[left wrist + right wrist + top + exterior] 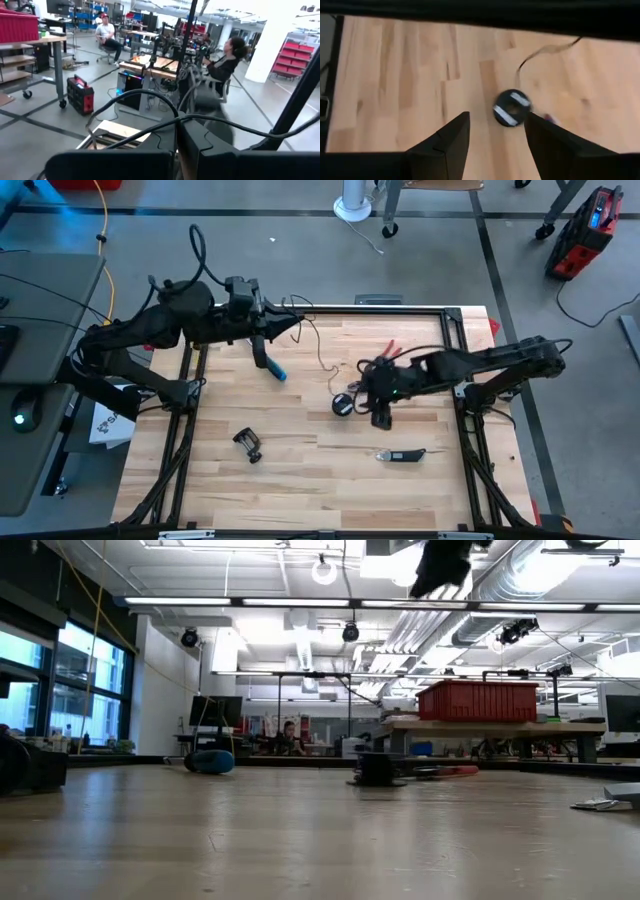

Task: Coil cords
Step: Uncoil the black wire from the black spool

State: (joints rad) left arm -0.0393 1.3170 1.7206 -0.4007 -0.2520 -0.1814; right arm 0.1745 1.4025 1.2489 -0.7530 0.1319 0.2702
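The cord (320,352) is a hair-thin dark wire running across the wooden table from its small round black reel (343,404) up to my left gripper (297,323). That gripper is shut and held high near the far edge, pointing level toward the right. The reel (512,107) lies flat on the table. My right gripper (497,117) hangs open above and just right of it, slanting down, touching nothing. The low view shows the reel (376,768) mid-table. My left gripper is shut on the cord's free end (303,318), at its fingertips, which come level from the table's left. The wire is too thin to see how it lies between the fingers. It runs slack, in a wavy line, down to the reel on the table.
Red pliers (392,349) lie behind the reel. A blue-handled tool (272,367) lies under the left arm, a black clip (248,444) front left, a small knife (400,455) front right. A black frame (400,307) borders the table. People sit in the room beyond.
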